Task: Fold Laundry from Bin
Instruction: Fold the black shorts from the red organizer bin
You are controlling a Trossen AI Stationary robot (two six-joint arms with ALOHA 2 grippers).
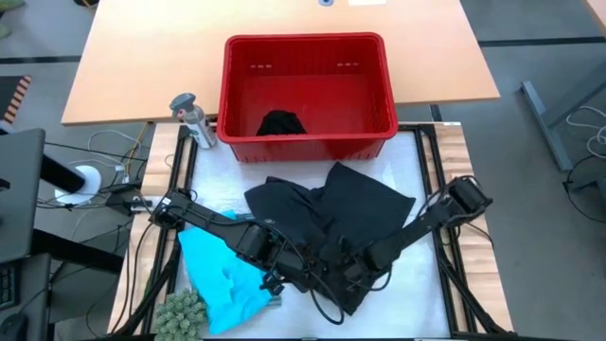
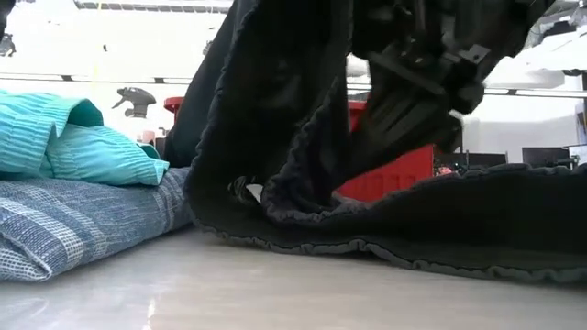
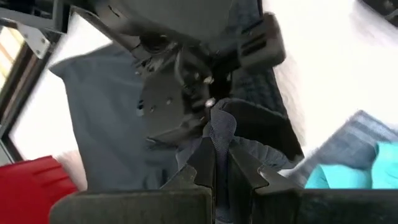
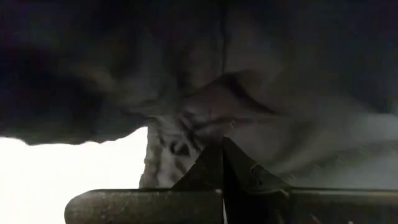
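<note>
Both arms are working low in the middle of the high view. The left gripper (image 3: pixel 214 163) is pinching a fold of the black garment (image 1: pixel 327 204), fingers nearly together. The right gripper (image 4: pixel 222 163) is looking closed on dark cloth too, though its view is murky. The garment is lying just below the red bin (image 1: pixel 305 137), where one more black piece (image 1: pixel 281 122) is waiting. The turquoise garment (image 1: pixel 220 279) is sitting at lower left. They should be lifting together, slowly, keeping the edge flat.
</note>
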